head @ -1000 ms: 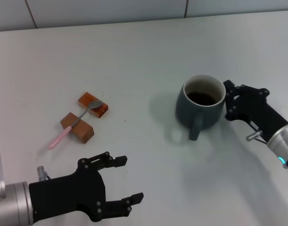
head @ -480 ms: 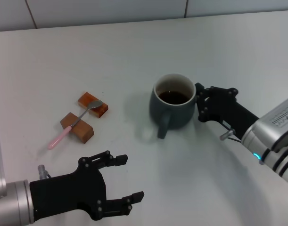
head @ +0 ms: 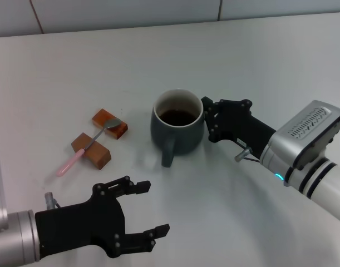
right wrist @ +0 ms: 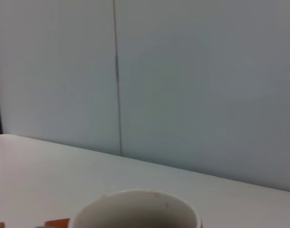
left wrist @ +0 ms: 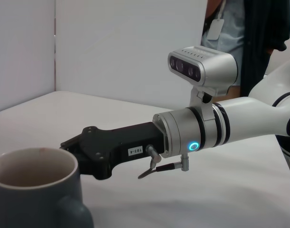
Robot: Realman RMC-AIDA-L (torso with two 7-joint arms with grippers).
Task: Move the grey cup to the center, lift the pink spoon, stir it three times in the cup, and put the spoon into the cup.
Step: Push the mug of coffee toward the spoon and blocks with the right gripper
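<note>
Grey cup (head: 177,128): dark glaze, cream inside, 1 loop handle

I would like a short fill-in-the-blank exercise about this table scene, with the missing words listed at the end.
1. The pink spoon lies across two wooden ____.
2. The right gripper is pressed against the side of the grey ____.
3. The left gripper hovers low with its jaws ____.
4. The grey cup's handle points toward the ____.

Missing words: blocks; cup; open; robot

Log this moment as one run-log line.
right claw: against grey cup, pushing | left claw: open, idle | pink spoon: on wooden blocks
</note>
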